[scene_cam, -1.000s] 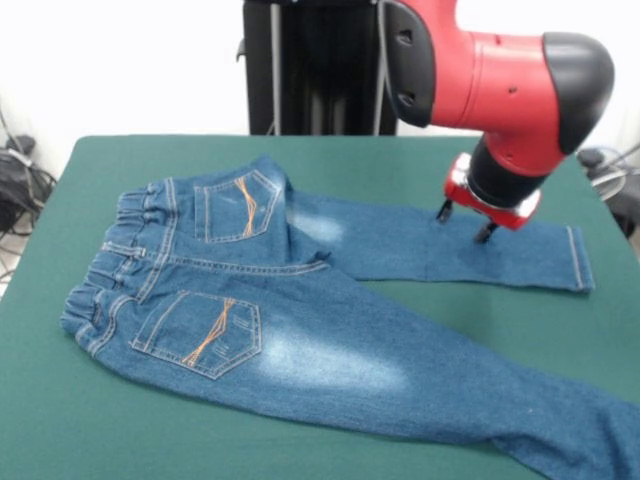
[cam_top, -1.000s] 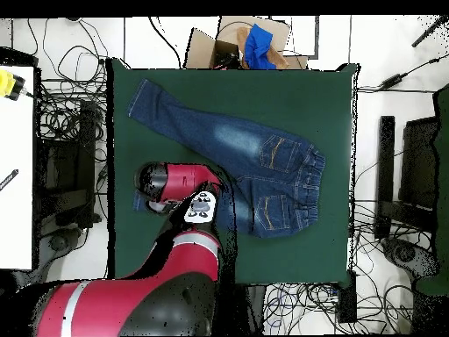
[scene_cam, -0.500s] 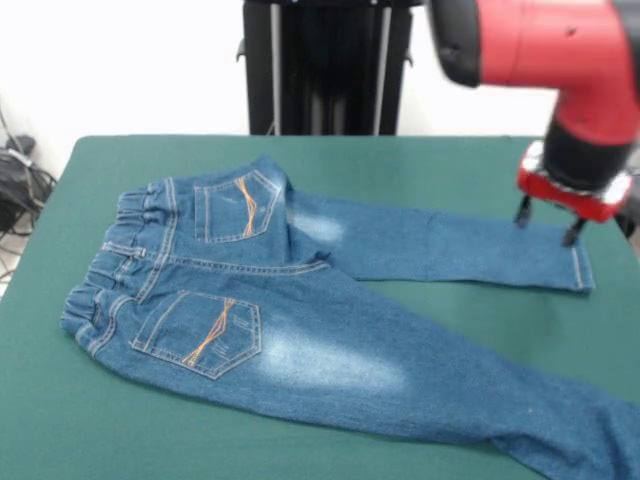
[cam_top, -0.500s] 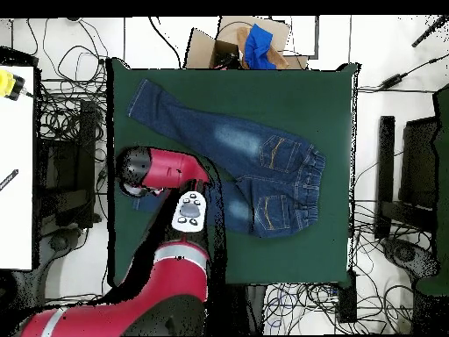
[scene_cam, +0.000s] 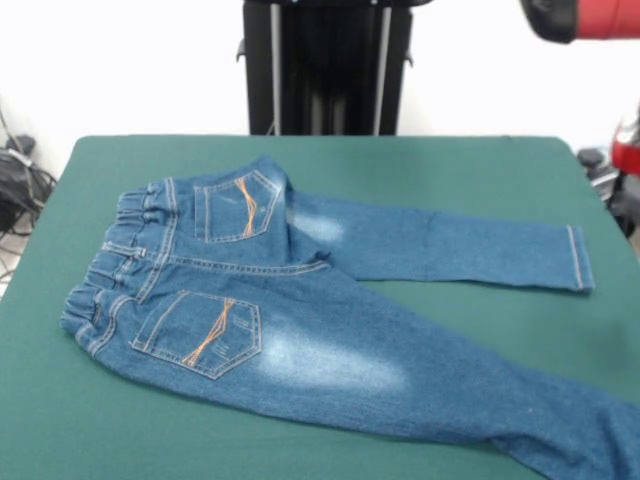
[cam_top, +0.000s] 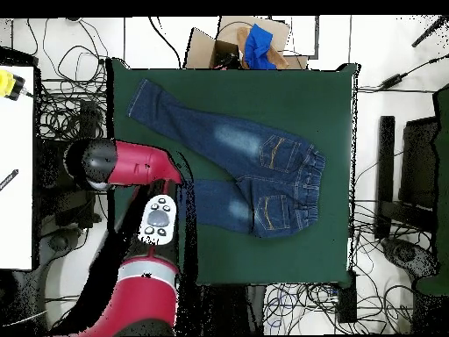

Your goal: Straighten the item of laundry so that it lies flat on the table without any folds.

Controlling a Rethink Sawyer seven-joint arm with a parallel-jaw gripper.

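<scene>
The item of laundry (scene_cam: 300, 320), a small pair of blue jeans with orange-stitched back pockets, lies back side up on the green table (scene_cam: 450, 170). Its waistband is at the left in the front view. One leg reaches right to a hem near the table's edge; the other runs off the picture's lower right. Overhead, the jeans (cam_top: 245, 154) are spread in a V on the table (cam_top: 324, 105). Only a red sliver of my gripper (scene_cam: 632, 150) shows at the right edge, off the jeans. Overhead, the arm's head (cam_top: 101, 164) hangs past the table's left edge and hides the gripper.
A cardboard box with a blue cloth (cam_top: 254, 44) sits beyond the table's top edge overhead. Cables lie all around the table. A white bench (cam_top: 16, 167) stands at the left. The black pedestal (scene_cam: 325, 65) rises behind the table in the front view.
The arm has swung away from the far leg's hem and off the table's side, rising out of the front view. The jeans lie as before.
</scene>
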